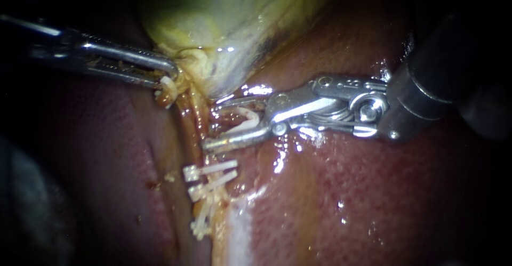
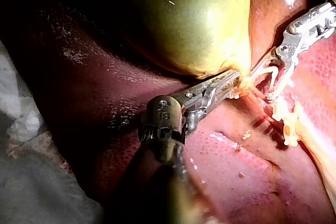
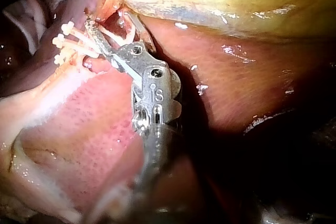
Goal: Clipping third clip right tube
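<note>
Steel jaws of the left instrument (image 1: 169, 77) pinch the thin end of the green gallbladder (image 1: 229, 26). Next to them the tube (image 1: 197, 118) runs straight down from that end to the three clips (image 1: 213, 168) sitting across it. The right instrument (image 1: 210, 127) is the near one. Its jaws stand wide apart with a white clip (image 1: 249, 118) held between them, tips right beside the tube, so I think it must slide sideways, above those three clips.
</note>
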`<state>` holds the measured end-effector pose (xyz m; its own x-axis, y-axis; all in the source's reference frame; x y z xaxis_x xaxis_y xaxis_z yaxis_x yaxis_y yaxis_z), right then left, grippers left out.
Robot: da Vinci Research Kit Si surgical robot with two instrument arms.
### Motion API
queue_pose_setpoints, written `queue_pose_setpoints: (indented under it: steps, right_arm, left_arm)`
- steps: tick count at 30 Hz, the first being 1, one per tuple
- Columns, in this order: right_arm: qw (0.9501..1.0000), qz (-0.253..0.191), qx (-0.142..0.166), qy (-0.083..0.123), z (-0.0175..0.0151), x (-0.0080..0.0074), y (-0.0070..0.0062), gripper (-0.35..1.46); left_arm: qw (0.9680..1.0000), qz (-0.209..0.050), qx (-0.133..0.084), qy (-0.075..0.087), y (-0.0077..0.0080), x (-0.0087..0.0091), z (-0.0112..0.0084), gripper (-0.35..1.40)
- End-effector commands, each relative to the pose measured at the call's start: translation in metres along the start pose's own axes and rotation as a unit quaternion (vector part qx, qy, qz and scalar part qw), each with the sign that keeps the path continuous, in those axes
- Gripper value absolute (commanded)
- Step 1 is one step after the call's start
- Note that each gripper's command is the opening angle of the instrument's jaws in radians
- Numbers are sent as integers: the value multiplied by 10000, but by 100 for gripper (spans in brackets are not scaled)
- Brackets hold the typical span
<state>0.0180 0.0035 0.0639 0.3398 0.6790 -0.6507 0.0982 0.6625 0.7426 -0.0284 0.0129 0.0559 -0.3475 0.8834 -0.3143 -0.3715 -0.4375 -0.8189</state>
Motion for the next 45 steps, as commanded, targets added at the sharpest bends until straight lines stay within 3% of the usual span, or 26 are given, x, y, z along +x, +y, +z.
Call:
queue_pose_setpoints:
  steps: [1, 14, 27, 34, 45]
  right_arm:
    - [10000, -2, 5, -2, -1, 0, 0, 43]
    - [10000, 40, 79, 31, -23, 12, -9, 43]
    - [9995, 194, 236, 120, -48, 32, -32, 45]
    - [9988, 259, 409, 98, -46, 32, -44, 45]
    - [9973, 378, 627, 22, -45, 29, -54, 45]
  left_arm:
    - [10000, 0, 0, -1, 0, 0, 0, -35]
    - [10000, 3, -4, -3, -1, -1, -1, -35]
    - [10000, 6, -8, -6, -3, -1, -2, -35]
    - [10000, 6, -9, -6, -3, -1, -3, -35]
    - [10000, 7, -8, -6, -3, -1, -3, -35]
